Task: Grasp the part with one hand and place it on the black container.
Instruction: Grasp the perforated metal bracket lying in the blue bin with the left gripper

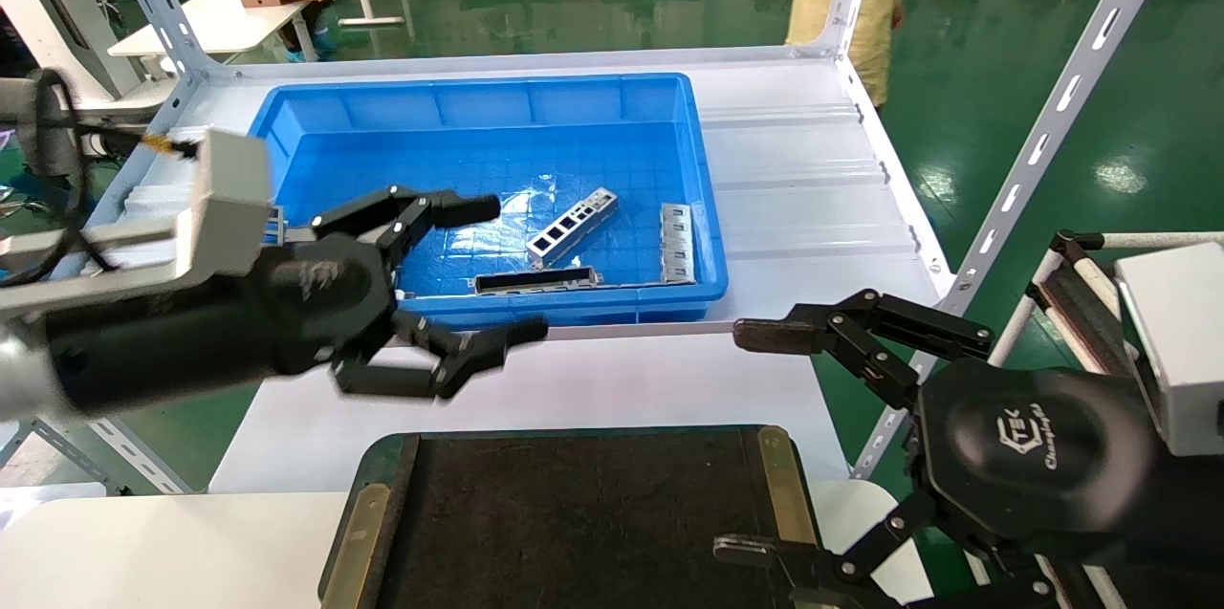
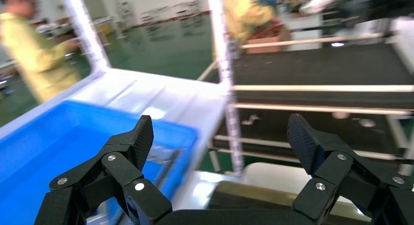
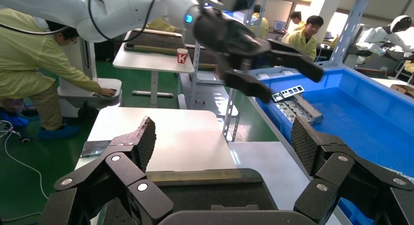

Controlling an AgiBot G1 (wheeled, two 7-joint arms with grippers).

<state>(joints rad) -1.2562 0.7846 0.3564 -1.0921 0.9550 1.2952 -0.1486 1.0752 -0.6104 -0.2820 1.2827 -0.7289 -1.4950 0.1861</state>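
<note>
Black linkage jaws — silver screws

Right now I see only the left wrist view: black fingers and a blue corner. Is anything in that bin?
Observer: Yes, the part, a slim bracket with four square cutouts, lies on its floor.
Operator: Is this gripper near it?
Observer: The left gripper hangs open at the blue bin's near-left corner, left of the part, not touching it.
Operator: Where does it go?
Observer: The black container sits nearer the robot; the right gripper is open beside it.
</note>
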